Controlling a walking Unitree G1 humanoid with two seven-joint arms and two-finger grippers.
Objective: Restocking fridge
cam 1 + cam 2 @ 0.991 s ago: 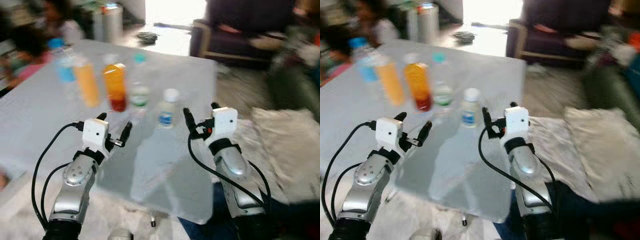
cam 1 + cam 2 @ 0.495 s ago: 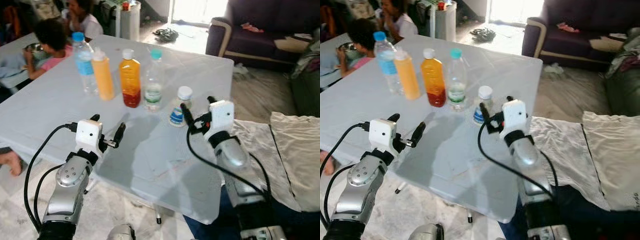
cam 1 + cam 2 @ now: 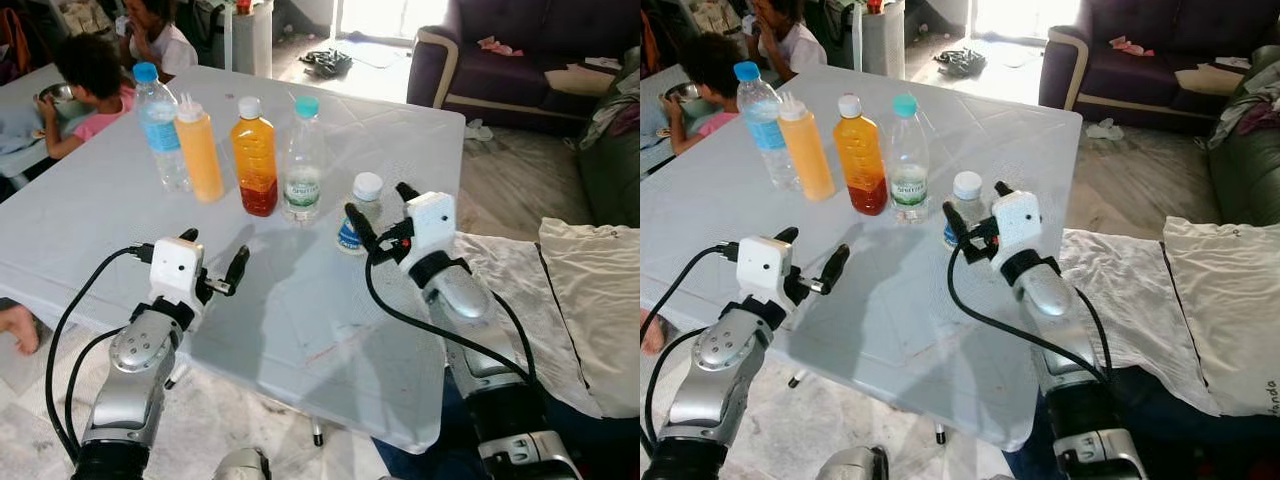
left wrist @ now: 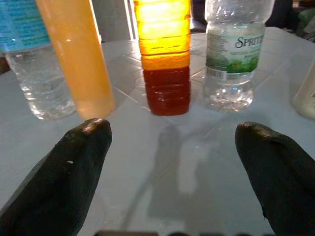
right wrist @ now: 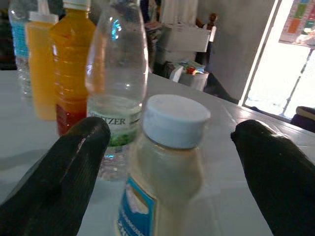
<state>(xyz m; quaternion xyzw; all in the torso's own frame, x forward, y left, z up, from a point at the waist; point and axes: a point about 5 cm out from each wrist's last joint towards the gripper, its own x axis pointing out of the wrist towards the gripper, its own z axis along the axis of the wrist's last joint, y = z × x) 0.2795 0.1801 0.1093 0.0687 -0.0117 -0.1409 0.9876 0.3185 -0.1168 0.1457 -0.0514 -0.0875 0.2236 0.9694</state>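
Centre frame, the right gripper spreads wide around the small white-capped bottle — not closed. Lower left, the left gripper gapes open, holding nothing, over the white table.

The clear bottle with the green label reads "SPRITZ", cut off where the label curves; from the other side, "ZER" shows on that label. The small white-capped bottle's blue label is too blurred to read.
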